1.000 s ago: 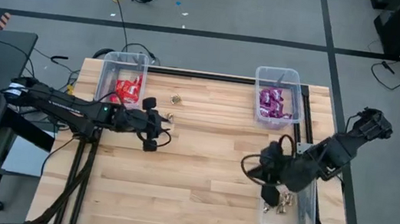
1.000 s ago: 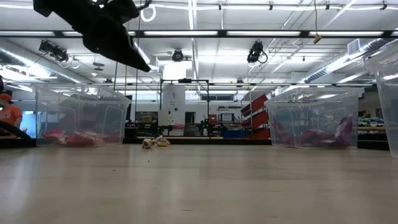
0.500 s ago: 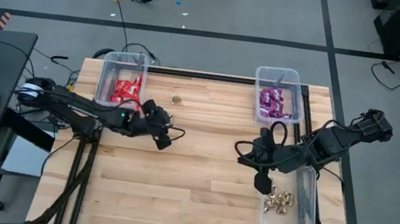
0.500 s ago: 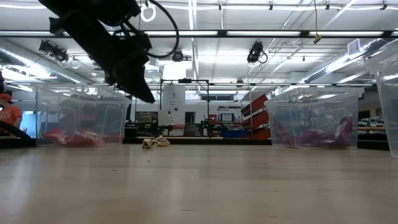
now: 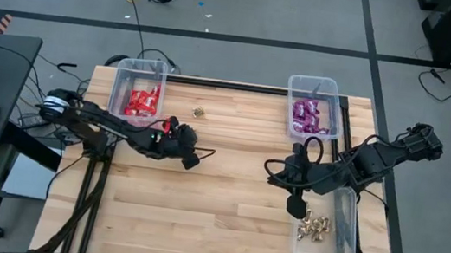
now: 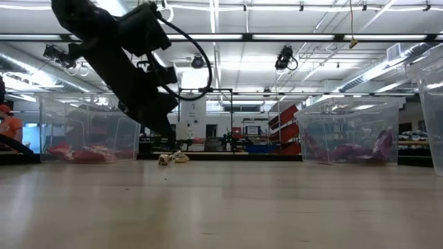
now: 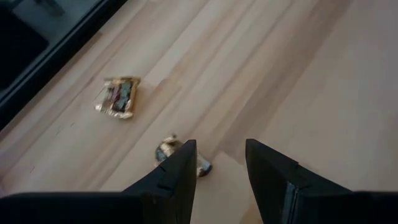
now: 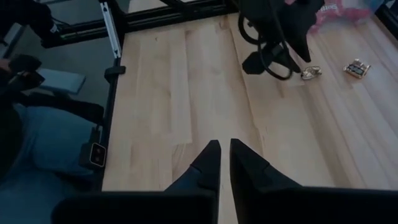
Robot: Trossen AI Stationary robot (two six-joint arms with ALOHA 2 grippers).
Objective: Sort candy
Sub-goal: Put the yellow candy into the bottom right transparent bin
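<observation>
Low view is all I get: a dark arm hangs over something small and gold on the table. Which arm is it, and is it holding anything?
Observer: From above, it is the left arm. Its wrist camera shows the left gripper open and empty.
Operator: Just one gold thing there?
Observer: Two. A round gold sweet lies right by one finger, and a flat gold packet lies farther off.
Operator: Where is the other arm?
Observer: The right gripper hovers beside a third bin at the table's right edge, which holds a pile of gold sweets.
</observation>
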